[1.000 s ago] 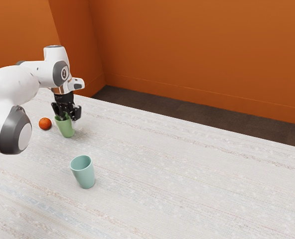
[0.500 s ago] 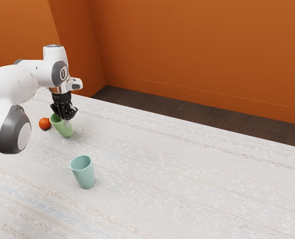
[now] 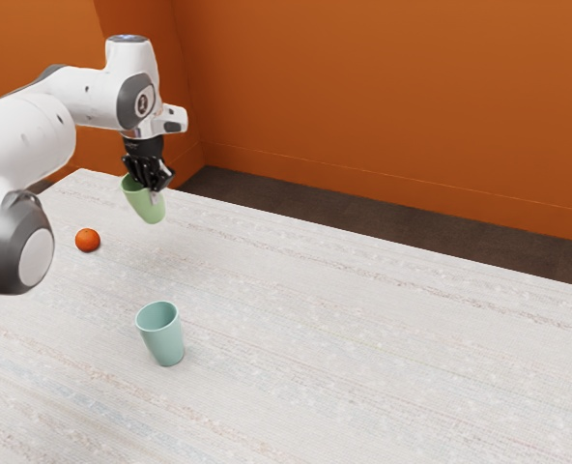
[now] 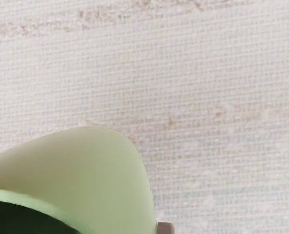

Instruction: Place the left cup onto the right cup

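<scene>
A light green cup (image 3: pixel 145 202) hangs tilted in the air above the table's far left part, with my black gripper (image 3: pixel 148 180) shut on its rim. In the wrist view the same green cup (image 4: pixel 81 180) shows large and blurred just under my hand, over the table surface. A teal cup (image 3: pixel 160 333) stands upright on the table, nearer the front and slightly toward the exterior view's right of the held cup, well below it.
A small orange ball (image 3: pixel 88 240) lies on the pale woven table (image 3: pixel 363 329) at the exterior view's left, behind the teal cup. Orange walls and a dark floor strip lie beyond the table's far edge.
My gripper has lifted the green cup off the table, up and toward the exterior view's right, away from the orange ball. The teal cup and the ball have stayed put.
</scene>
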{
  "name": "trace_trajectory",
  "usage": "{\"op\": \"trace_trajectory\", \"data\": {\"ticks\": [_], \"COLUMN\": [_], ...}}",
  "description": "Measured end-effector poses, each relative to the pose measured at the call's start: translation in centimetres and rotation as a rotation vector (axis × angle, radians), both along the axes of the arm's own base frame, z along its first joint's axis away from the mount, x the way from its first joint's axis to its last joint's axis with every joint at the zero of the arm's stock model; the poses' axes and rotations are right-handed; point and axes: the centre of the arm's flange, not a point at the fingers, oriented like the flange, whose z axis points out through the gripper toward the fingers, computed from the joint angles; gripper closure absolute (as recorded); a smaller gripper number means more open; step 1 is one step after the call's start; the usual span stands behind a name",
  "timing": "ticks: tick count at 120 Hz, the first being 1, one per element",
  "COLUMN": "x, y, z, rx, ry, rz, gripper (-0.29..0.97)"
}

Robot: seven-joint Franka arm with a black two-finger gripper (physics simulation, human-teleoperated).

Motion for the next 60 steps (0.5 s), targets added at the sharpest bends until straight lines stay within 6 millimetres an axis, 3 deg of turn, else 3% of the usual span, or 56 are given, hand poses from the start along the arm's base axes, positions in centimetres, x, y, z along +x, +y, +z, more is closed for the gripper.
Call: {"op": "trace_trajectory", "data": {"ticks": [27,60], "x": [-2.0,-4.7], "y": [-5.7,-10.2], "z": [2.8,2.4], "rx": [-0.057,-0.082], "ry": [-0.004,0.087], "rz": [-0.069,-0.067], "gripper": [0.79,0.79]}}
